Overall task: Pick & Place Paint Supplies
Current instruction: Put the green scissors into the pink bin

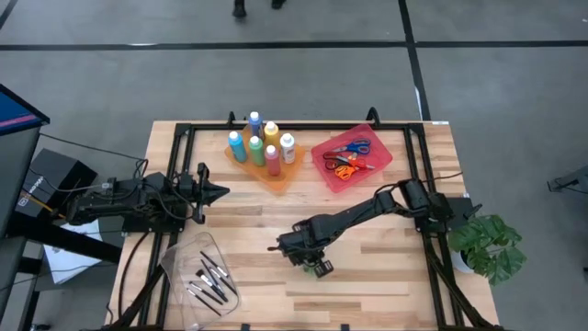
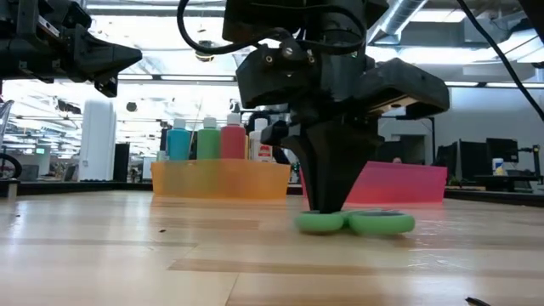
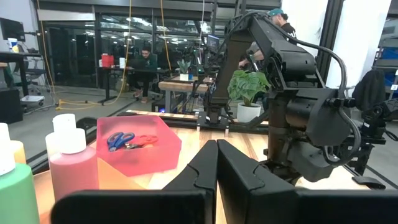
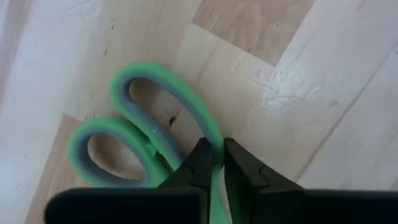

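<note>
Green-handled scissors (image 4: 155, 124) lie flat on the bare wood in the middle of the table, also seen in the low view (image 2: 374, 223). My right gripper (image 4: 217, 155) points straight down onto them (image 1: 317, 265) and is shut on a handle. The blades are hidden under the gripper. My left gripper (image 1: 220, 193) hovers shut at the table's left, above the table and pointing level toward the right (image 3: 216, 146). Paint bottles (image 1: 262, 147) stand in an orange tray, more scissors (image 1: 349, 158) lie in a red tray, and brushes (image 1: 209, 280) lie in a clear tray. My right gripper pinches the green outer rim of one finger loop (image 4: 214, 140) between its two fingers, at the end of the loop toward the blades. The fingers (image 2: 327, 200) come from above, pointing down. The scissors lie flat with both loops on the table.
The orange tray (image 1: 276, 179) sits at the far middle, the red tray (image 1: 381, 156) to its right, and the clear tray (image 1: 184, 253) at the near left. A potted plant (image 1: 487, 244) stands off the table's right edge. Bare wood surrounds the scissors.
</note>
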